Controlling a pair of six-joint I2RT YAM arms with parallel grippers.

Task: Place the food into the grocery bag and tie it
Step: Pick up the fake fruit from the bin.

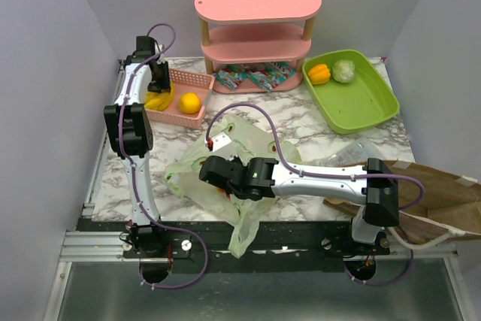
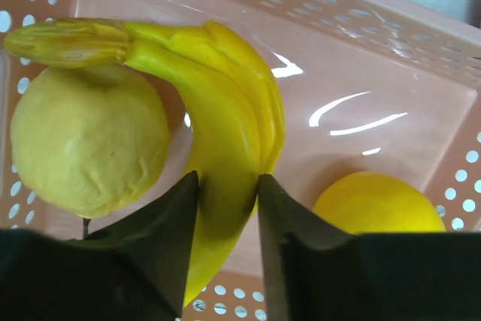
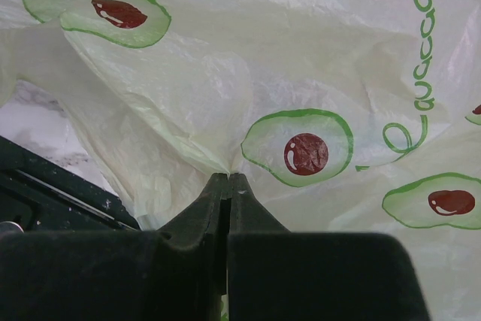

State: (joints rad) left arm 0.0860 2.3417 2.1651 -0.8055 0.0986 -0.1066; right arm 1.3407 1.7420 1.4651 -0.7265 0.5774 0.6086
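surface: white marble-patterned table (image 1: 308, 122), grey-veined, enclosed by plain pale lilac walls (image 1: 45, 43) at left, back and right
back: pink tiered shelf (image 1: 258, 1), snack packets (image 1: 255, 77) lying at its foot
back right: green tray (image 1: 379, 107), holding orange bell pepper (image 1: 319, 73) and leafy head (image 1: 344, 71)
back left: pink basket (image 1: 188, 79), holding bananas (image 2: 225, 125) and a round yellow fruit (image 1: 189, 102); left gripper (image 2: 228, 186) closing against the bananas, a finger on each side
centre front: grocery bag (image 1: 248, 137) spread on the marble, its film pinched in the closed right gripper (image 3: 228, 178)
front right: brown paper bag (image 1: 443, 193), standing open
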